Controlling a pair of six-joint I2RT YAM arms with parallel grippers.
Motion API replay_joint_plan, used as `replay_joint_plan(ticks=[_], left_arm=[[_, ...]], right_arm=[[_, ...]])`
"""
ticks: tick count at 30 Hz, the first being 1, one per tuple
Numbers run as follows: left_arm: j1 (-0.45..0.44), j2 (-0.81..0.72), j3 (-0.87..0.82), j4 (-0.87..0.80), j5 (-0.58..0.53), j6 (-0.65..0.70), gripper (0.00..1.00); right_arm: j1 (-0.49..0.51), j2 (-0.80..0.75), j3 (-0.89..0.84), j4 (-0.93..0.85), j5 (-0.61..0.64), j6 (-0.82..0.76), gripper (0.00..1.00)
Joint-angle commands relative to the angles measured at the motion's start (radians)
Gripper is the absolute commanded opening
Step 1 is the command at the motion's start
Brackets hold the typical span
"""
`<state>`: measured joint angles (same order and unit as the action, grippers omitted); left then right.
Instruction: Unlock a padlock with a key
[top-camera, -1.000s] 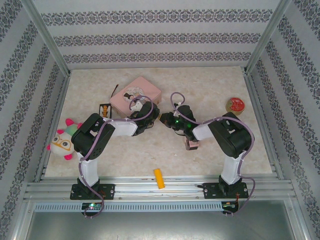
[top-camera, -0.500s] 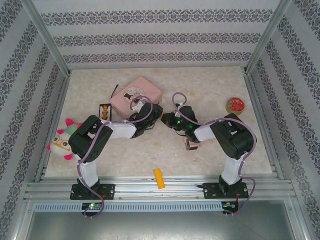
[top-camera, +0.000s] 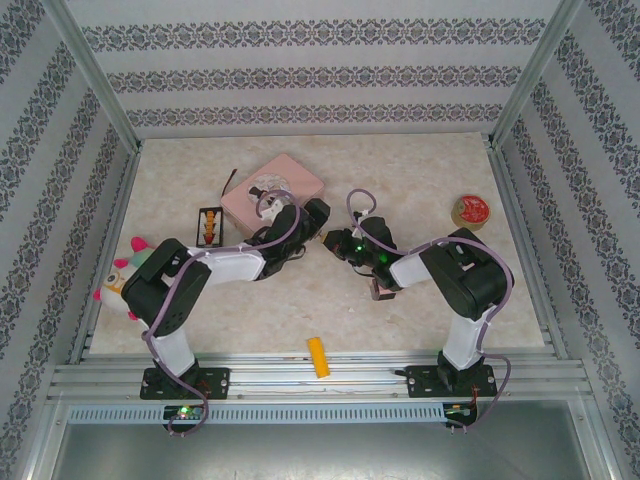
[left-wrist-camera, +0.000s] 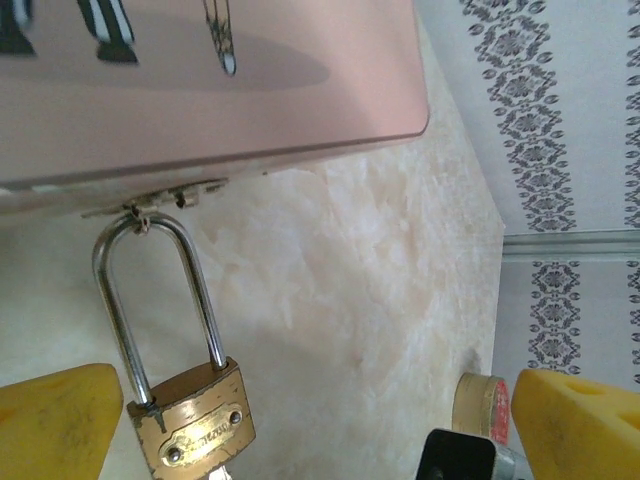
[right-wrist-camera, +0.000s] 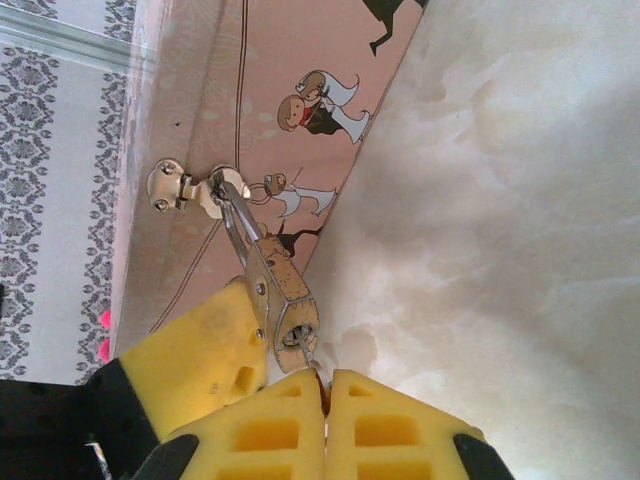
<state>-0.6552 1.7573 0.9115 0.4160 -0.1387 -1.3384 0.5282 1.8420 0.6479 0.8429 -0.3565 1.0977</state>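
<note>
The brass padlock (left-wrist-camera: 195, 428) hangs by its silvery shackle (left-wrist-camera: 150, 300) from the hasp (right-wrist-camera: 172, 186) of the pink tin (top-camera: 272, 184). My left gripper (left-wrist-camera: 320, 430) is open, its jaws wide apart, and the padlock sits just inside its left finger (left-wrist-camera: 55, 420). In the right wrist view that yellow finger (right-wrist-camera: 195, 360) rests against the padlock (right-wrist-camera: 280, 290). My right gripper (right-wrist-camera: 327, 385) is shut on the key (right-wrist-camera: 308, 352), whose thin shaft is in the keyhole on the padlock's underside. From above, the two grippers (top-camera: 312, 216) (top-camera: 333, 238) meet at the tin's near right corner.
A small pink block (top-camera: 380, 290) lies under my right forearm. A tape roll (top-camera: 471, 210) sits at the right, a yellow block (top-camera: 318, 357) near the front edge, a plush toy (top-camera: 125, 282) at the left, and a small rack (top-camera: 209, 225) beside the tin.
My left arm has drawn back a little, its elbow dropping toward the left while its gripper opened wide and rose beside the tin. The right gripper shifted slightly right with the key.
</note>
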Motion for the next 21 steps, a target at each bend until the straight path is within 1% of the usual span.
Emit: replay_joint_plan(ticks=[1,5,11,18,21], left_arm=[[-0.012,-0.072,-0.026,-0.024,-0.073,0.059,0.99],[-0.012,-0.116,-0.053,-0.031,-0.111,0.109,0.99],[-0.012,-0.139,-0.068,-0.056,-0.102,0.202,0.99],[-0.012,-0.132,-0.102,-0.060,-0.098,0.176,1.00],[-0.012,-0.113,-0.100,-0.048,-0.099,0.170,0.95]], right_arm=[[0.007,-0.020,-0.014,0.045,0.011,0.008,0.00],[0.007,-0.020,-0.022,0.051,0.008,0.016,0.00],[0.006,-0.014,-0.019,0.058,-0.005,0.041,0.00],[0.002,0.031,-0.001,0.111,-0.025,0.086,0.00],[0.001,0.054,0.017,0.128,-0.034,0.099,0.00]])
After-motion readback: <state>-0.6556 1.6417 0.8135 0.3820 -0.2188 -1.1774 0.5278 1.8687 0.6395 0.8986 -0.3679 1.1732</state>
